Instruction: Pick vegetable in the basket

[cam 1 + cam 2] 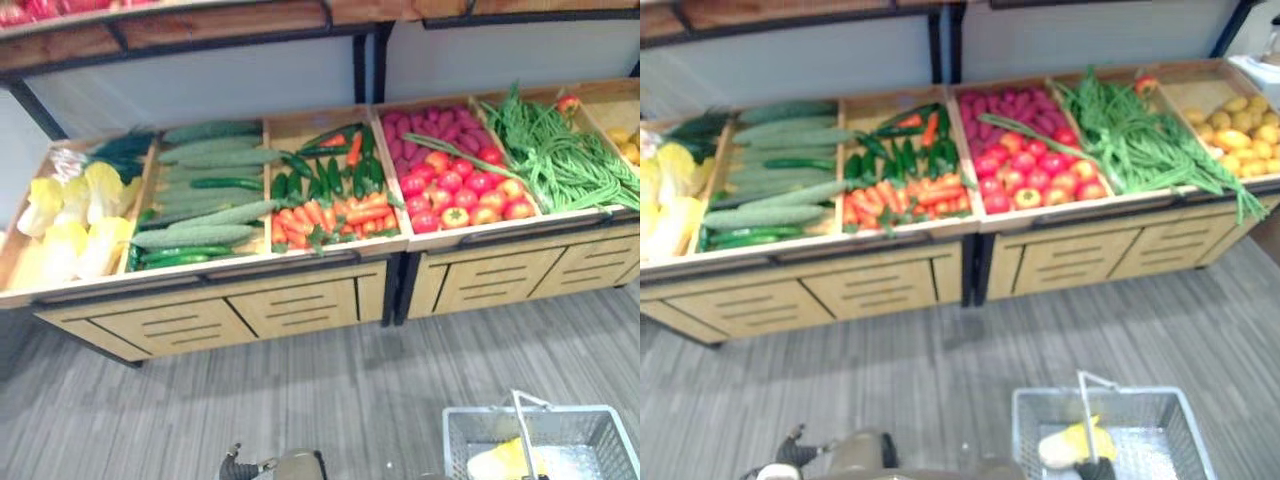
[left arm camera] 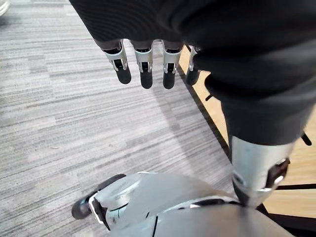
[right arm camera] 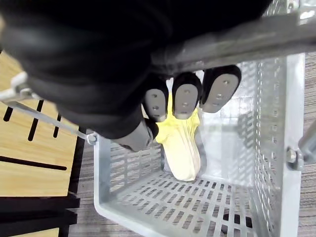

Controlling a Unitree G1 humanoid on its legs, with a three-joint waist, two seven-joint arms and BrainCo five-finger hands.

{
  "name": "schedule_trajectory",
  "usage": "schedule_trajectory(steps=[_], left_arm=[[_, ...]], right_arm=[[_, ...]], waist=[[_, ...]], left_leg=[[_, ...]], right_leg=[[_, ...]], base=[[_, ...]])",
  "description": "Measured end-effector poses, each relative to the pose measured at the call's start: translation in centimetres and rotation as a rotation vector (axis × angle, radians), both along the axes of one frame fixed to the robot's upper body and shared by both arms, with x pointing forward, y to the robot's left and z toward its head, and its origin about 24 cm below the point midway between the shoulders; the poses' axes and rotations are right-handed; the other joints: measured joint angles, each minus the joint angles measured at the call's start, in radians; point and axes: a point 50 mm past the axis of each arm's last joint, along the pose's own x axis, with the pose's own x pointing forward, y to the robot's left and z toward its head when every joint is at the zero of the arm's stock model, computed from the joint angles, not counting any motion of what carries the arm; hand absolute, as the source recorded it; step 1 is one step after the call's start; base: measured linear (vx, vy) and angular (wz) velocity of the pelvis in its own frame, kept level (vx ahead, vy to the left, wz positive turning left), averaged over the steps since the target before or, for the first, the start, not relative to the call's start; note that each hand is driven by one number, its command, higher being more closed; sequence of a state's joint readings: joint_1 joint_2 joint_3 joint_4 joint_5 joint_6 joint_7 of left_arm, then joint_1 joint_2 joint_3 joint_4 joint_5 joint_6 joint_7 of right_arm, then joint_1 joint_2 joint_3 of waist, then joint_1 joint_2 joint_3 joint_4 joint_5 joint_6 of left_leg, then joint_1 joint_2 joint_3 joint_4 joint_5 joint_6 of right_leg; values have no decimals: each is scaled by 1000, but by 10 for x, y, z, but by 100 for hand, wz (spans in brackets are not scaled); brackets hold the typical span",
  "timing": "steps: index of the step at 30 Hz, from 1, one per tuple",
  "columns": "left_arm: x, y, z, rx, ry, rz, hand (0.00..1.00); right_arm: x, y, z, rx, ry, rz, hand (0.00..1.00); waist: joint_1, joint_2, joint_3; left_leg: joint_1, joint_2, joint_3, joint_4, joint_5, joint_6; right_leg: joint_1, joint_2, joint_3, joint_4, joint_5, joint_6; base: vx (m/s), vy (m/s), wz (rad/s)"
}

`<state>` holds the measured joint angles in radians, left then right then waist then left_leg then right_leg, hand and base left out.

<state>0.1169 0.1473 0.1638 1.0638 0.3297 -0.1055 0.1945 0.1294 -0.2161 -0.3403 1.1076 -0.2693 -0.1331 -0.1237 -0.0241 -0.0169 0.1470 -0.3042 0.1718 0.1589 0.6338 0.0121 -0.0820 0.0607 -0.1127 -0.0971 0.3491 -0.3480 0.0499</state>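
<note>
My right hand (image 3: 185, 101) was curled round the handle (image 3: 232, 42) of the basket (image 3: 148, 202), with one yellow vegetable (image 3: 183, 148) lying inside, so I judged the pick done. My left hand (image 2: 143, 64) hung straight-fingered and empty above the floor (image 2: 59, 123).

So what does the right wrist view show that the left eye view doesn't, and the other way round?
Right wrist view: the right hand up close, its fingers curled round the basket handle. Left eye view: the produce stand with cucumbers, carrots, tomatoes and green beans. Both: the grey basket with a yellow vegetable lying inside it.
</note>
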Motion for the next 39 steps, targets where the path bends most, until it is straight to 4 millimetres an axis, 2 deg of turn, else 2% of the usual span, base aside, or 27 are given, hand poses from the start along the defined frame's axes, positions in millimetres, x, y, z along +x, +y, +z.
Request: schedule_trajectory(steps=[3, 7, 8, 9, 10, 11, 12, 13, 14, 15, 17, 18, 19, 20, 21, 23, 24, 25, 26, 29, 31, 32, 33, 34, 35, 36, 39], left_arm=[[-1, -5, -1, -13, 2, 4, 0], [-5, -7, -3, -15, 14, 9, 0], [-5, -7, -3, -15, 15, 10, 0], [-7, -7, -3, -15, 19, 11, 0], [-12, -7, -4, -9, 30, 17, 0], [-13, -4, -4, 1, 29, 18, 0], [-13, -3, -3, 5, 29, 17, 0], [-12, 1, -2, 17, 29, 12, 0], [-11, 4, -1, 26, 26, 10, 0], [-4, 9, 1, 45, 18, -15, 0], [-5, 12, 1, 57, 28, -30, 0], [-8, 11, 0, 52, 44, -32, 0], [-10, 10, -1, 51, 52, -37, 0], [-10, 10, -1, 54, 57, -45, 0], [-8, 12, 0, 64, 53, -70, 0], [-4, 16, 3, 78, 41, -83, 0], [0, 21, 6, 94, 28, -89, 0], [2, 25, 8, 106, 19, -82, 0], [3, 26, 8, 110, 14, -77, 0], [5, 25, 8, 101, -1, -30, 0], [5, 22, 7, 87, -5, -12, 0], [4, 21, 7, 82, -5, 4, 0], [4, 20, 6, 78, -7, 11, 0], [1, 21, 6, 76, 0, 23, 0], [1, 19, 5, 71, 6, 24, 0], [2, 7, 1, 38, 5, 25, 0], [1, -4, -2, 3, 8, 31, 0]], right_arm=[[4, -5, 2, -14, -9, 1, 100], [10, -2, 2, -15, -21, 2, 100], [12, -1, 3, -21, -26, 6, 100], [12, -1, 3, -24, -26, 9, 100], [11, -1, 3, -29, -23, 8, 100], [12, 2, 2, -25, -22, 12, 100], [12, 4, 1, -19, -22, 18, 100], [14, 8, 0, -10, -22, 35, 100], [16, 9, 0, -8, -28, 38, 100], [22, 9, 1, -12, -40, 42, 100], [22, 9, 1, -11, -40, 39, 100], [23, 8, 2, -14, -42, 38, 100], [23, 8, 2, -15, -44, 39, 100], [24, 8, 2, -15, -46, 42, 100], [24, 10, 1, -7, -45, 46, 100], [22, 13, 0, 1, -43, 46, 100], [22, 16, -1, 10, -42, 46, 100], [23, 19, -2, 16, -42, 54, 100], [24, 20, -2, 17, -43, 63, 100], [32, 25, -1, 27, -56, 87, 100], [33, 29, -2, 37, -57, 84, 100], [31, 33, -4, 50, -52, 78, 100], [31, 36, -5, 57, -51, 76, 100], [25, 45, -9, 86, -37, 65, 100], [24, 46, -9, 91, -35, 61, 100], [26, 43, -8, 85, -38, 46, 100], [25, 34, -7, 67, -32, 32, 100]], waist=[[1, 14, 4], [2, 18, 3], [7, 21, 3], [9, 25, 5], [8, 30, 5], [9, 21, 2], [9, 12, -3], [8, -12, -15], [7, -15, -17], [7, -13, -18], [18, -19, -20], [33, -20, -20], [32, -19, -21], [31, -19, -21], [28, -20, -20], [18, -13, -14], [17, -17, -9], [18, -18, -7], [16, -18, -7], [15, -15, -3], [12, -12, 0], [11, -16, -2], [9, -22, -2], [9, -66, -3], [7, -63, -1], [7, -31, -3], [7, -6, -7]], left_leg=[[-21, -19, -5, -70, -37, -4], [-11, -35, -41, -395, -17, -5], [4, -33, -73, -507, -3, -9], [10, -27, -82, -523, -3, -9], [10, -19, -76, -505, 46, -16], [7, -33, -50, -450, 78, -8], [-1, -46, -34, -426, 64, 2], [-26, -70, -9, -390, 25, 14], [-44, -78, -4, -374, 11, 21], [-64, -86, 2, -372, -1, 35], [-50, -94, 28, -398, -5, 43], [-14, -106, 48, -436, -10, 59], [4, -112, 52, -448, -11, 63], [40, -124, 57, -477, -17, 75], [74, -134, 61, -498, -25, 87], [123, -149, 49, -523, -40, 107], [159, -153, 47, -528, -55, 116], [186, -153, 47, -528, -71, 118], [194, -150, 47, -528, -78, 118], [226, -122, 47, -521, -103, 118], [228, -91, 38, -505, -119, 93], [229, -77, 22, -496, -125, 67], [230, -71, 14, -490, -131, 54], [244, -75, -2, -487, -150, 16], [249, -67, -12, -489, -155, 5], [259, -25, -21, -513, -147, -22], [295, 8, -34, -596, -95, -59]], right_leg=[[-5, 2, 12, -2, -2, -13], [-3, 1, 41, -19, -4, -13], [4, 0, 70, -27, -16, 0], [13, 1, 81, -32, -22, 8], [28, -4, 103, -36, -41, 27], [51, -30, 122, -57, -54, 25], [62, -47, 135, -77, -54, 24], [63, -76, 155, -112, -34, 24], [56, -84, 165, -123, -7, 34], [23, -92, 188, -119, 65, 50], [-10, -97, 220, -92, 124, 66], [-48, -102, 247, -17, 177, 67], [-64, -102, 257, 23, 198, 67], [-117, -99, 269, 143, 254, 80], [-183, -100, 258, 280, 331, 72], [-231, -106, 242, 415, 415, 67], [-260, -108, 216, 500, 382, 47], [-291, -111, 159, 537, 313, 44], [-304, -110, 129, 539, 280, 42], [-356, -86, 17, 370, 198, 38], [-351, -62, -5, 181, 207, 48], [-339, -54, -1, 49, 231, 67], [-329, -53, 6, -12, 267, 64], [-302, -64, 53, -98, 368, 72], [-288, -57, 58, -100, 350, 83], [-282, -13, 48, -103, 335, 71], [-267, 28, 9, -121, 286, 36]], base=[[62, 2, -9], [126, 138, -28], [203, 276, -50], [257, 390, -61], [243, 374, -48], [247, 375, -44], [264, 335, -37], [234, 239, -23], [335, 370, -15], [274, 327, -7], [226, 301, -27], [213, 259, -35], [264, 302, -24], [204, 232, -5], [200, 217, 2], [202, 170, 16], [250, 133, 11], [203, 64, 0], [198, 10, -5], [202, -88, -3], [193, -196, 11], [250, -267, 25], [250, -283, 37], [215, -270, 33], [282, -437, 28], [211, -350, 11], [208, -273, 14]])
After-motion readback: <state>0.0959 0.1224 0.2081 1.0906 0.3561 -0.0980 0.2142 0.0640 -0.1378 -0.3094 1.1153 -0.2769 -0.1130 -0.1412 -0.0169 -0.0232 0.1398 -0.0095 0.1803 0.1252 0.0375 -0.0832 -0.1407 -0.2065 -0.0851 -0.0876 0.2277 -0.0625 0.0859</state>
